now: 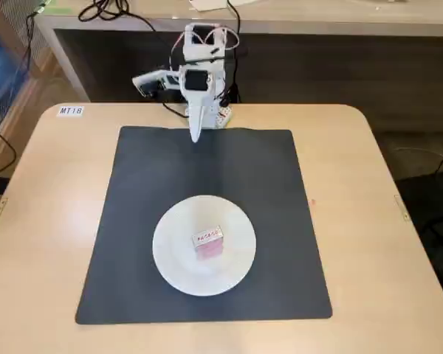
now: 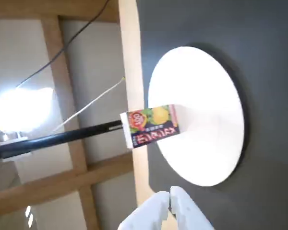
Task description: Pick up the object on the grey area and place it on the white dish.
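Small pink box [image 1: 209,244] with white label, on white dish [image 1: 173,254], centred on grey mat [image 1: 140,192]

Even soft indoor light, blown-out glare on white dish [image 2: 197,115], wrist view soft, slightly blurred

Fixed view: tool [image 1: 195,136] sits at the far edge of the mat [image 1: 133,221], which lies on the table [image 1: 52,184]. Dish [image 1: 170,258] is on the mat, straight ahead of the tool, well apart from it, toward the near edge. Box [image 1: 209,243] rests on the dish, around its middle. Wrist view: tool [image 2: 170,201] at bottom edge, dish [image 2: 206,143] beyond it, box [image 2: 151,125] on the dish.
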